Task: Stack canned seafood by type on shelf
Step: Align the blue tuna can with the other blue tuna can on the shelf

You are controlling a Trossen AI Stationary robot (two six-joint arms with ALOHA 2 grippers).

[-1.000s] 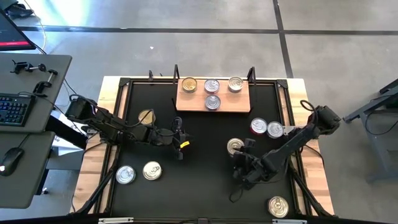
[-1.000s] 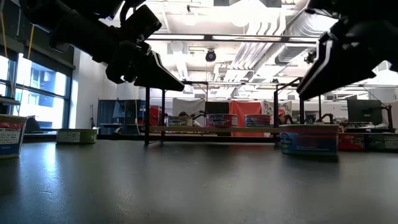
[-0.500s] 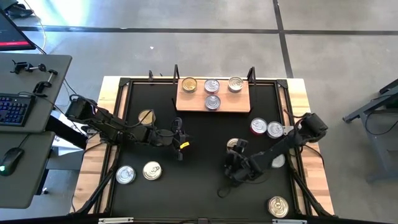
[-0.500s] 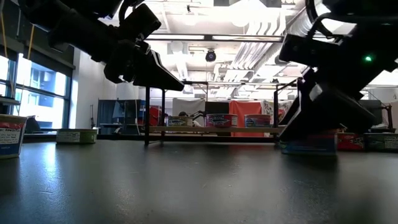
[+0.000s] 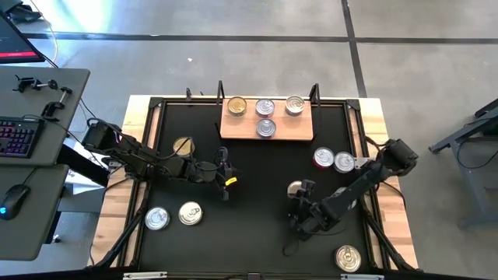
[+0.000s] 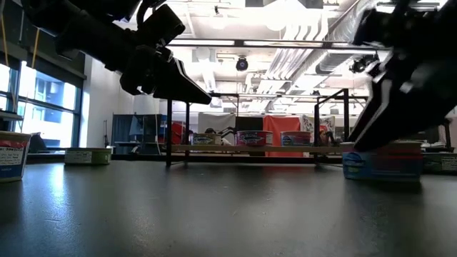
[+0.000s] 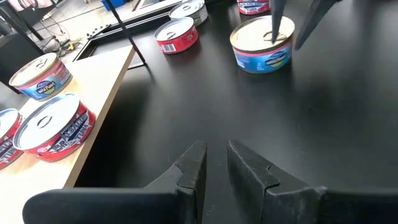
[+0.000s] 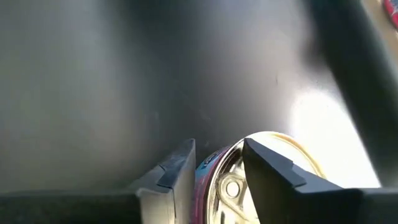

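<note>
A blue-and-pink-sided tin [image 5: 295, 187] with a gold lid stands flat on the black tabletop, right of centre. My right gripper [image 5: 299, 199] is open over it; in the right wrist view [image 8: 219, 155] its fingers straddle the tin's rim. My left gripper [image 5: 226, 185] hovers left of centre, its fingers [image 7: 216, 149] close together on nothing. The wooden shelf [image 5: 233, 127] at the far edge carries several tins: a gold one [image 5: 236, 106] and three silver ones [image 5: 265, 117]. My right gripper comes down on the tin from above. One finger [image 7: 274, 18] stands on the gold lid [image 8: 229, 185] and the other [image 8: 177, 169] is outside the side wall [image 8: 206, 162]. The tin [image 6: 382, 161] sits flat on the table.
Loose tins lie around: a gold one [image 5: 182, 145] behind my left arm, two [image 5: 157, 218] [image 5: 191, 213] near left, a red [image 5: 323, 158] and a silver [image 5: 343, 162] on the right, a gold one [image 5: 348, 257] near right. Black shelf posts [image 5: 220, 87] rise at the board's ends.
My right gripper swung toward the table's left, then back to the right and onto the tin. The tin slid a little toward the near and right edges, staying flat on the table.
</note>
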